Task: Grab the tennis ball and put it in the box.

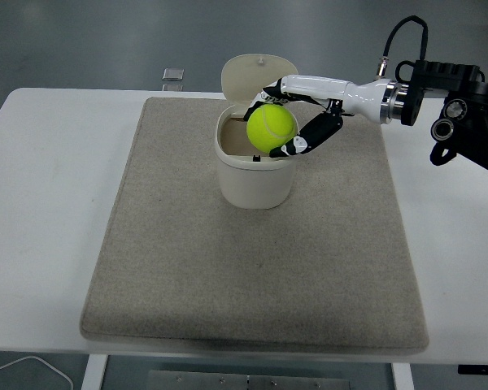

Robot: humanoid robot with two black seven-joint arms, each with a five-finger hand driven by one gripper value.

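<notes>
"What fills the top of the frame?"

"A dull grey-green floor (106, 41), evenly lit, with a small square plate (172, 75) set in it just past the table's far edge."

"And below that?"

"A white table (41, 203) spans the frame. A beige mat (252, 276) covers its middle. A white cable (24, 367) curls at lower left."

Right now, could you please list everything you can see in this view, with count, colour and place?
tennis ball: one, yellow-green, held over the box opening
box: one, cream, lid open, on the far middle of the mat
mat: one, beige-grey, covering the table's middle
table: one, white, under the mat
small object: one, grey, on the floor beyond the table
cable: one, white, bottom left below the table
right robot hand: one, white and black, gripping the ball
</notes>
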